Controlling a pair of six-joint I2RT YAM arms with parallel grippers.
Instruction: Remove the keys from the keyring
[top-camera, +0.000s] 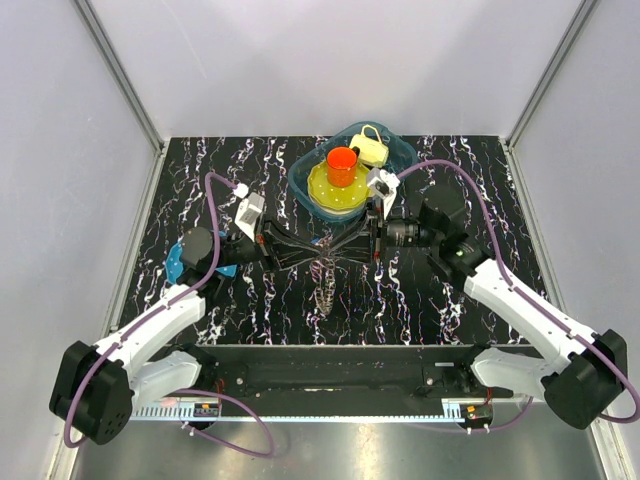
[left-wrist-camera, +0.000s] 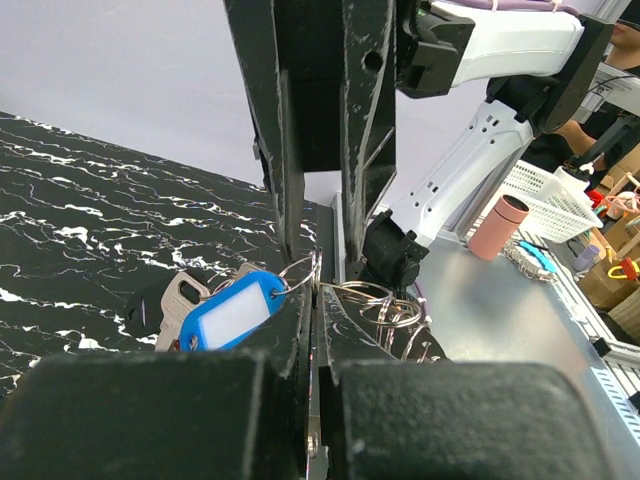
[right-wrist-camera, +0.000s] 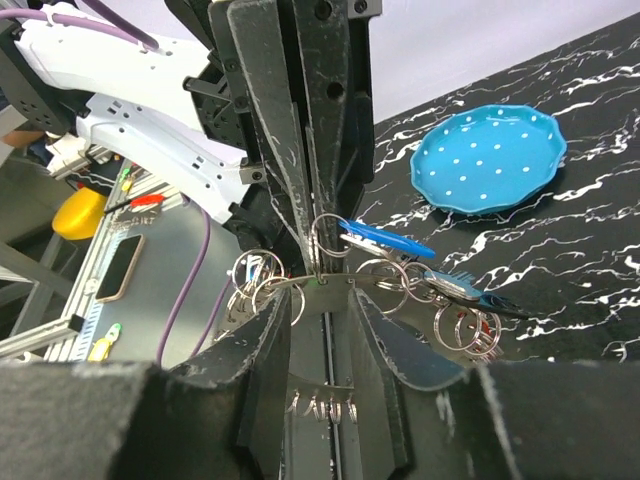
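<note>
Above the black marbled tabletop's (top-camera: 200, 180) middle, the left hand (left-wrist-camera: 315, 300) clamps the thin metal wire keyring (right-wrist-camera: 330, 284), likely springy and slippery; the right hand (right-wrist-camera: 322, 305), narrowly parted, straddles its bare wire.

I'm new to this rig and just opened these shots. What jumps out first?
The left pincer and right pincer meet tip to tip mid-table, the keyring and its keys dangling between them. Behind, an orange cup, yellow plate and blue bowl cluster at the far edge.
</note>
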